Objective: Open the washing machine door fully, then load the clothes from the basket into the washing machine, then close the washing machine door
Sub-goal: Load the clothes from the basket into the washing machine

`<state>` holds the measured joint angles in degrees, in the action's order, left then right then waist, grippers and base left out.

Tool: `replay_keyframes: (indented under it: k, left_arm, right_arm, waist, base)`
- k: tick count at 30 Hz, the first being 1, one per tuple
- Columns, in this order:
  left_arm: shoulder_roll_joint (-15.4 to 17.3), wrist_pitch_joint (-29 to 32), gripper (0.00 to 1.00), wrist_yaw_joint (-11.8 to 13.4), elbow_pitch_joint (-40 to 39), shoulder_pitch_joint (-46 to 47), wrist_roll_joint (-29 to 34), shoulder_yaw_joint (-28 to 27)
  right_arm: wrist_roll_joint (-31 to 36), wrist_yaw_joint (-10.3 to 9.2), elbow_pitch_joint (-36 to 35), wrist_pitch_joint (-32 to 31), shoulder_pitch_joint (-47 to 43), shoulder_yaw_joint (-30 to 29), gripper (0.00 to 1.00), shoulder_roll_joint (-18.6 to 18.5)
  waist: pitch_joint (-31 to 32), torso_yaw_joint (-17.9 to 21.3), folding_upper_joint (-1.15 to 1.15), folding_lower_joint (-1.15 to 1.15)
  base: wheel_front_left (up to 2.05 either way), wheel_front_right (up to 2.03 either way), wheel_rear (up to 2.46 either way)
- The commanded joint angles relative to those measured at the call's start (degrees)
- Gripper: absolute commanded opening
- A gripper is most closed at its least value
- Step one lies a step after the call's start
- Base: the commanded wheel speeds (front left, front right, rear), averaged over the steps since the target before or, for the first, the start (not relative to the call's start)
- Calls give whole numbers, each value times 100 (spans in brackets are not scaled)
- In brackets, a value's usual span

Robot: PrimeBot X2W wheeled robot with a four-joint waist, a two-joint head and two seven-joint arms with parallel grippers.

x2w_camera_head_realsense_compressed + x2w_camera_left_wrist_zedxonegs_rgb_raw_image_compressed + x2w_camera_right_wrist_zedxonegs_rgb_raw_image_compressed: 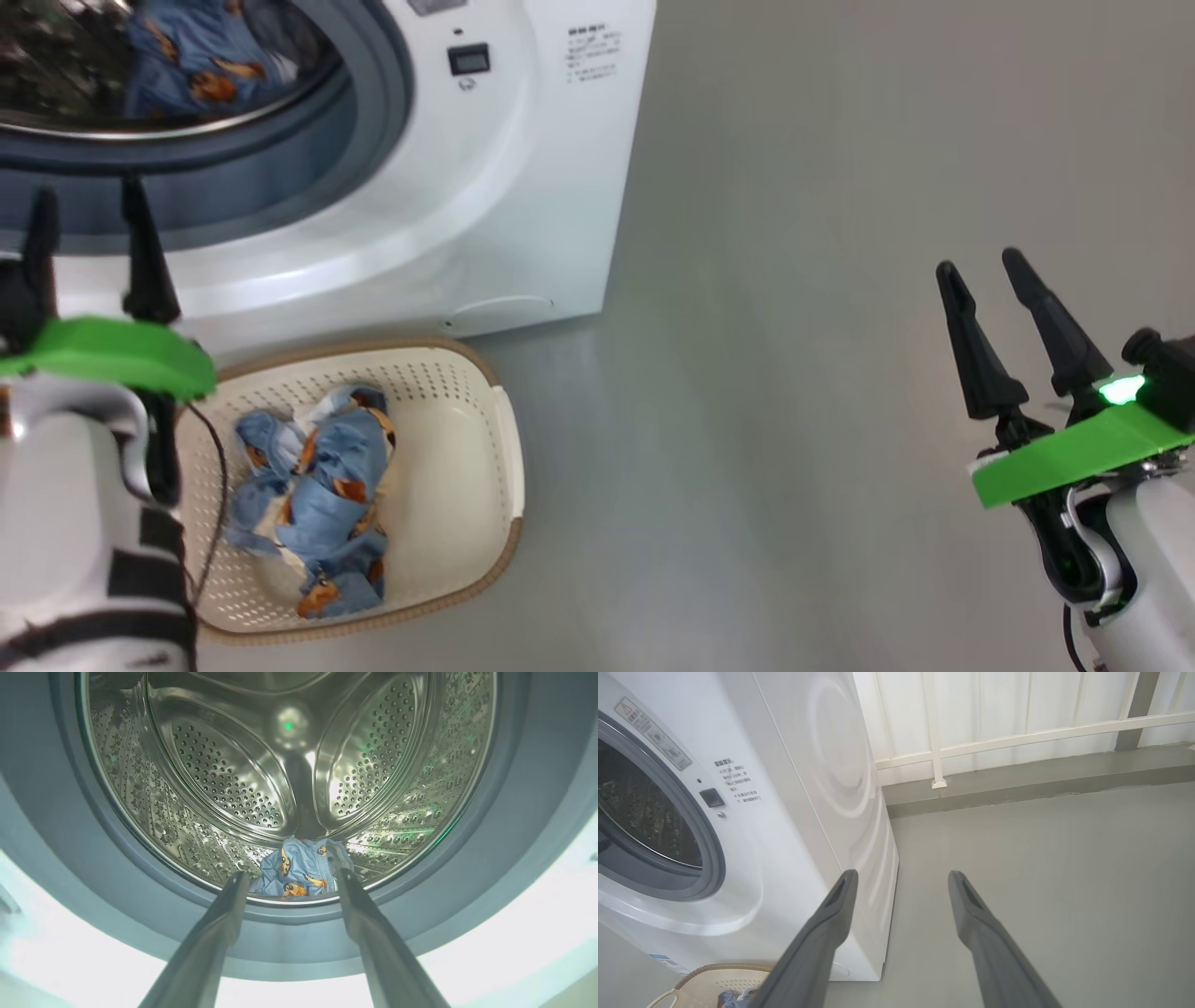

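1 washing machine (523, 187) at 11 o'clock in head view. 1 basket (485, 439) just before it, 7 o'clock. 2 lots: clothes heap (317, 485) in basket, clothes piece (299, 872) at drum (224, 779) bottom. 2 grippers, both spread and empty: left gripper (89, 201) at drum mouth, 9 o'clock, its forearm covered basket's left edge. Right gripper (980, 266) over floor (794, 373), 4 o'clock.
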<state>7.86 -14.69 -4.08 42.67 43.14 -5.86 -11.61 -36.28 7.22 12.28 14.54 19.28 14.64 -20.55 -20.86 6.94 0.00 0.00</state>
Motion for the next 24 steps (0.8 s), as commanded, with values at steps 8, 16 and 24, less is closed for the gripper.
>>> replay_keyframes:
  k: [8,16,24]
  left_arm:
    - [-75,-30,100,-90,-591,-994,178,-175]
    - [-199,-30,100,-176,-916,-1846,221,-212]
    - [-257,-30,100,-231,-1243,-2484,255,-204]
  right_arm:
    - [-80,26,-40,46,-462,7,100,-203]
    - [-84,26,39,46,-828,-22,100,-250]
    - [-84,26,32,46,-1150,-54,100,-252]
  waist:
    - [750,-421,0,0]
    - [1292,-590,0,0]
    - [1653,-649,0,0]
  base:
    - [0,0,0]
    - [0,0,0]
    - [0,0,0]
